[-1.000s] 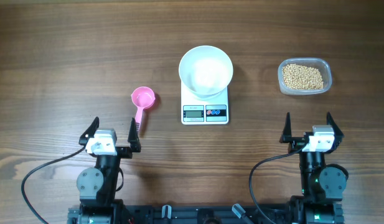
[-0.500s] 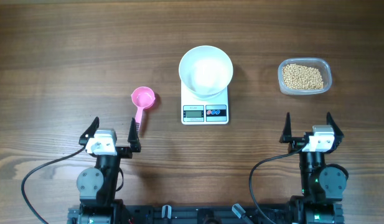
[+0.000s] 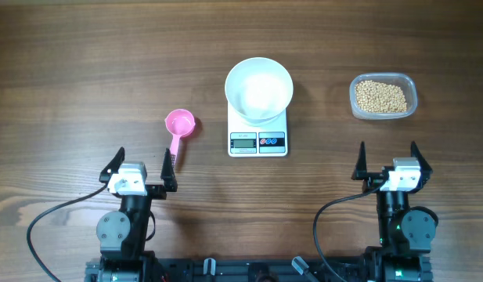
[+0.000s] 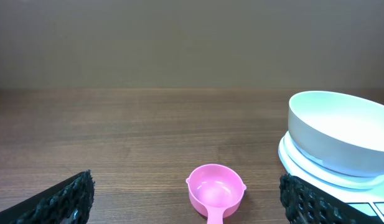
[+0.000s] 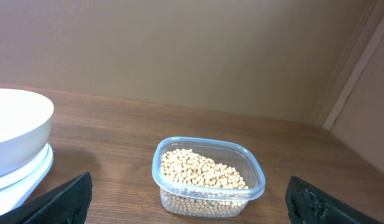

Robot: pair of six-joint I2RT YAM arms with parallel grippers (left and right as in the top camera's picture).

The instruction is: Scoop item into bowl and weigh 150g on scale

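Left gripper (image 3: 143, 150) and right gripper (image 3: 387, 145) gape wide, empty. Pink scoop (image 3: 179, 124) seems light, rigid; pinch its thin handle (image 3: 174, 147). Loose soybeans (image 3: 382, 96) roll.

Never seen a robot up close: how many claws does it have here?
2. The left gripper, open, faces the pink scoop; the right gripper, open, faces the bean tub. None seem hidden.
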